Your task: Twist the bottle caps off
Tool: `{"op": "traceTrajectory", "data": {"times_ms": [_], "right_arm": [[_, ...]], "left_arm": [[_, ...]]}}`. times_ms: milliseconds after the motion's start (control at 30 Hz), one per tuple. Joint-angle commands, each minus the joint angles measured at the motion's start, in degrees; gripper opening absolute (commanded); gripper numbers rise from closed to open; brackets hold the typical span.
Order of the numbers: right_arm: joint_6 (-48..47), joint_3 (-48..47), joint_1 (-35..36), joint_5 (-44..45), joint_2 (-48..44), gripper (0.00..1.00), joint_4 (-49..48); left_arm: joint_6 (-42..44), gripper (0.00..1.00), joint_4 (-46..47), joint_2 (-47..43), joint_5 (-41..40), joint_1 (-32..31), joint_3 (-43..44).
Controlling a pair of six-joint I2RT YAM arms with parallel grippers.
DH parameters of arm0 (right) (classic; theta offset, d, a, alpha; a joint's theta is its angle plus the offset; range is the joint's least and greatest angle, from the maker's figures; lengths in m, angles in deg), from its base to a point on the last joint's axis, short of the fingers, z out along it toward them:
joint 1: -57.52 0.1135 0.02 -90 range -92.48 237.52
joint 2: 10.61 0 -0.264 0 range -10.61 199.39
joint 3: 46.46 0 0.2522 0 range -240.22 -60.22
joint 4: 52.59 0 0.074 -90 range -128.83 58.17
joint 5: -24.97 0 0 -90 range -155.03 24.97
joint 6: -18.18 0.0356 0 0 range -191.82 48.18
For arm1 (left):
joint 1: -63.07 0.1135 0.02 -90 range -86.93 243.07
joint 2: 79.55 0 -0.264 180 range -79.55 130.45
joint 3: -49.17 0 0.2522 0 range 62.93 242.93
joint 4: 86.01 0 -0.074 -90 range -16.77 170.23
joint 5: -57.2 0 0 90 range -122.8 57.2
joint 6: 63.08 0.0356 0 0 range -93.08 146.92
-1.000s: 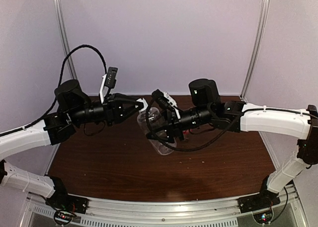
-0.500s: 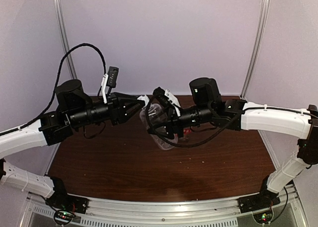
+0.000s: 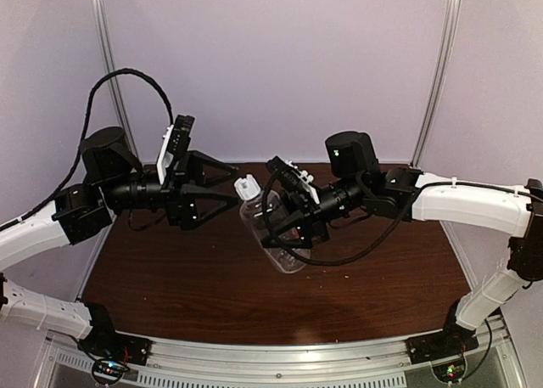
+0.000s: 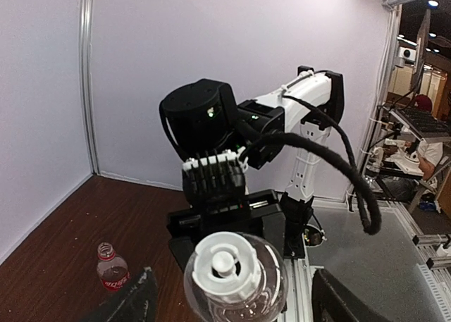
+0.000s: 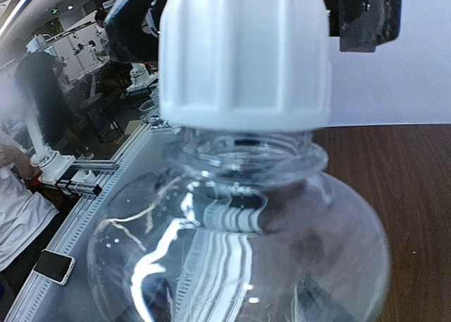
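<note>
The plain bottle [image 3: 287,259] is held tilted above the surface [image 3: 170,286] by the right gripper [image 3: 287,225], whose jaws are clamped round its body. The white cap [image 3: 247,184] is seated on the plain bottle's neck, at its upper end, and is pointed toward the left gripper [image 3: 235,184]. That gripper's jaws are spread wide, one on each side of the cap, with neither touching it. The labelled bottle [image 4: 110,269] is seen upright on the surface, well apart from the plain bottle and to its left in the left wrist view. Whether a cap is on it cannot be told.
</note>
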Motion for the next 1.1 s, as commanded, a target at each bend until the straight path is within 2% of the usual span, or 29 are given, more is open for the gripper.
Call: {"op": "traceTrajectory", "data": {"times_ms": [0, 133, 300, 667, 767, 833, 933, 1067], "right_arm": [[-1.1, -1.4, 0.3, -9.7, 0.0, 0.38, 0.4], [-1.3, -1.7, 0.6, -12.1, 1.0, 0.38, 0.2], [-1.0, -2.4, 0.6, -13.3, 2.1, 0.38, -0.3], [-0.1, -2.1, 0.5, -10.6, 2.0, 0.37, -1.7], [-0.1, -1.6, 0.4, -6.3, 1.1, 0.37, -1.4], [0.5, -1.6, -0.1, -1.6, 0.6, 0.36, -0.8], [1.4, -2.3, -0.2, 7.0, -0.2, 0.36, 1.3], [2.6, -3.2, -0.2, 19.4, -1.0, 0.36, 2.6]], "left_arm": [[1.4, 0.76, 3.8, 1.4, 9.0, 0.8, 2.2], [-0.9, 0.73, 8.3, 4.2, 15.1, 0.8, 2.9], [-3.9, 0.65, 12.7, 7.7, 19.9, 0.9, 3.5], [-6.6, 0.24, 14.5, 9.1, 19.9, 0.8, 2.7], [-7.9, 0.15, 14.5, 8.0, 16.5, 0.8, 1.7], [-8.3, 0.13, 11.3, 7.2, 12.1, 0.8, 2.0], [-9.6, 0.09, 6.1, 5.6, 1.2, 0.8, 2.6], [-15.5, 0.04, 0.6, 4.7, -14.5, 0.7, 3.3]]}}
